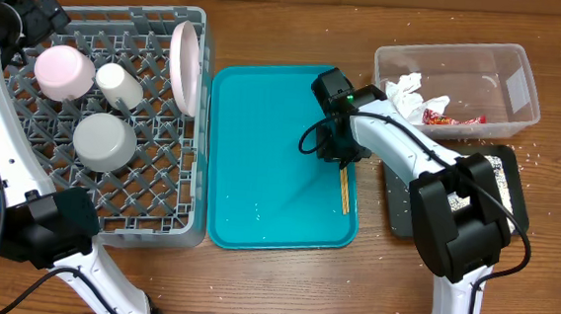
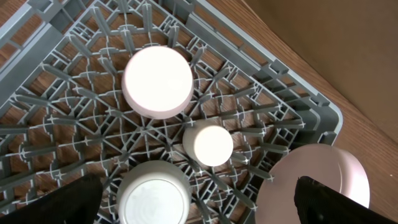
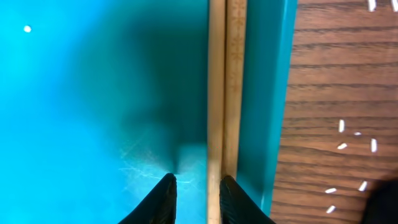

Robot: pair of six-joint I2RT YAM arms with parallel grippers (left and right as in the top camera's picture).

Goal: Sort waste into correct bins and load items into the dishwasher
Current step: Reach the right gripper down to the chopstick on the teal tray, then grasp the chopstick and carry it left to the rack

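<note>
Where the teal tray [image 1: 260,165] meets its right rim, centre-right of the overhead frame: chopsticks [image 1: 344,192], paired, lying flat. Over them, right gripper [image 3: 199,186], jaws narrowly parted astride one stick, left finger clear of it. At far left, left gripper [image 2: 202,196], spread wide, empty, above dish rack [image 2: 298,87].

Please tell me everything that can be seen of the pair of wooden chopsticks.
The pair of thin, pale wooden chopsticks lies flat, side by side and touching, on the teal plastic tray, parallel to its right wall and close against it. They look plain and straight. The right hand hangs over their middle, fingers narrowly parted; no grip shows.
</note>
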